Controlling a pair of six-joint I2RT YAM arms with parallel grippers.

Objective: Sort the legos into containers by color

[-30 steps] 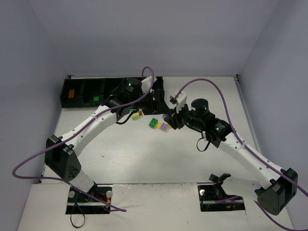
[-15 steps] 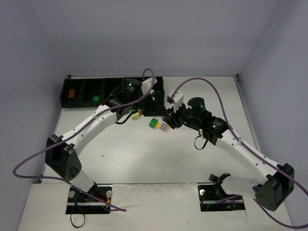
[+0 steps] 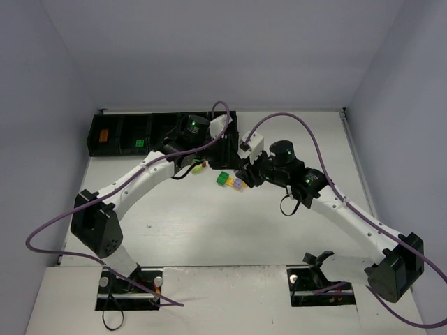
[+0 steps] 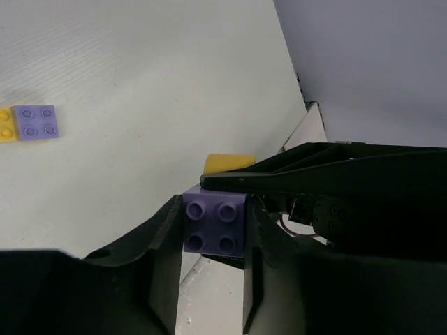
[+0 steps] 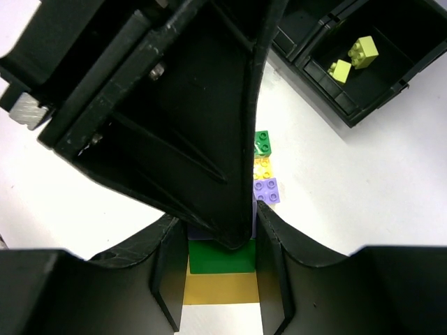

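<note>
Between the two arms, my right gripper (image 5: 222,237) is shut on a short stack of legos held off the table: a dark green brick (image 5: 222,256) and a yellow one (image 5: 221,287). My left gripper (image 4: 214,206) is shut on the lilac brick (image 4: 214,225) at the stack's far end. Seen from above, the left gripper (image 3: 229,150) and right gripper (image 3: 242,169) meet tip to tip in front of the containers (image 3: 162,127). Loose green (image 5: 263,142), yellow (image 5: 263,167) and lilac (image 5: 267,190) bricks lie in a row on the table below.
The bin row holds an orange brick (image 3: 103,135) at the far left and a green brick (image 3: 140,144) beside it. Two lime bricks (image 5: 353,59) lie in another bin. A lime and orange pair (image 3: 198,166) lies under the left arm. Grey walls enclose the table.
My left gripper has shut on the lilac brick. The right arm has held the stack almost still.
</note>
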